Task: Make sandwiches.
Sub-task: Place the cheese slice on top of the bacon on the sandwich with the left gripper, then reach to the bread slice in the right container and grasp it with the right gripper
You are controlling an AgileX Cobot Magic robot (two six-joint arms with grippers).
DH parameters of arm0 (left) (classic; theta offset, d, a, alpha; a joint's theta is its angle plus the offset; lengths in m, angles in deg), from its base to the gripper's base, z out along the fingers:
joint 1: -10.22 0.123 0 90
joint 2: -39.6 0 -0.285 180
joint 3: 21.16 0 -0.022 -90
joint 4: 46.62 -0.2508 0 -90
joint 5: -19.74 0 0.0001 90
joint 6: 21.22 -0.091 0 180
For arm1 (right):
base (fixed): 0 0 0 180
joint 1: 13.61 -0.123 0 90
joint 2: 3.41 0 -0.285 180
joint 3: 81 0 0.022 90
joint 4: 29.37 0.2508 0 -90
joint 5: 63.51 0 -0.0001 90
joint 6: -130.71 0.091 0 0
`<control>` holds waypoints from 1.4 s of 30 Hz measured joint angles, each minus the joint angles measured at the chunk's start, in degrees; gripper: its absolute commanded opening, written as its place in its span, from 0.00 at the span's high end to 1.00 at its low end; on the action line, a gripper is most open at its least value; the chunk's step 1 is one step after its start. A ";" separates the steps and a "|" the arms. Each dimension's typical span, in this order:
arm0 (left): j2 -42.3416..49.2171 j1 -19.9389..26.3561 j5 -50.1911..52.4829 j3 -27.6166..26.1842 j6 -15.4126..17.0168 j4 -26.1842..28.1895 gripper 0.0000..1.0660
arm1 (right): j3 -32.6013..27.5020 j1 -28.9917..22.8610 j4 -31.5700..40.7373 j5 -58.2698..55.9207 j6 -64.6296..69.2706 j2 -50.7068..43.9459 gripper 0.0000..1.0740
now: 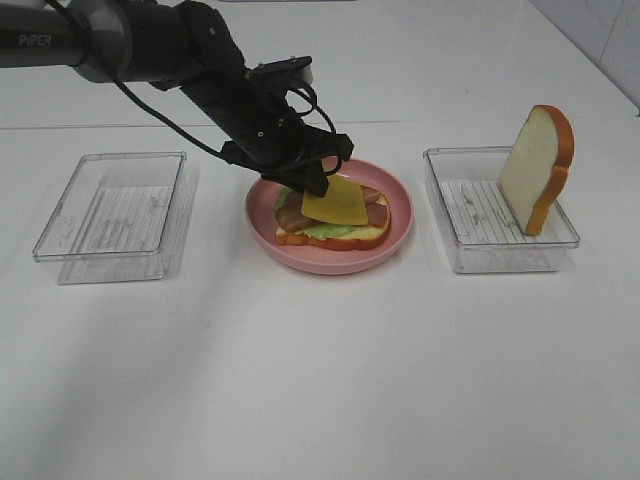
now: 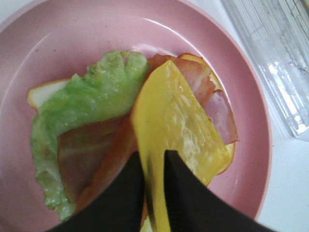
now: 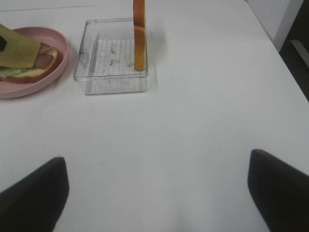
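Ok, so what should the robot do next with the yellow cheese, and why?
Probably lower it a bit and let go. The left fingers pinch the cheese slice by one edge, so it hangs tilted over the bacon and lettuce on the pink plate, not flat. A bread slice stands upright in a clear tray, ready for the top.

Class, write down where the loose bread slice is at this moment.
In the exterior high view the bread slice stands on edge at the right side of the right tray, which sits just right of the pink plate.
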 measured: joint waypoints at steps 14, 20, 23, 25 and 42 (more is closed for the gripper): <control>5.84 0.00 -2.69 -0.11 1.26 -9.17 0.04 | 0.00 0.00 0.00 0.00 0.00 0.00 0.13; 9.97 0.00 -7.39 -0.29 1.95 -12.83 0.04 | 0.00 0.00 0.00 0.00 0.00 0.00 0.13; 12.72 0.34 -10.66 -0.46 2.35 -15.76 0.04 | 0.00 0.00 0.00 0.00 0.00 0.00 0.13; 13.41 0.74 -11.57 -0.46 2.86 -16.33 0.04 | 0.00 0.00 0.00 0.00 0.00 0.00 0.13; 21.60 25.50 -28.02 -0.63 9.51 -23.89 0.05 | 0.00 0.00 0.00 0.00 0.00 0.00 0.13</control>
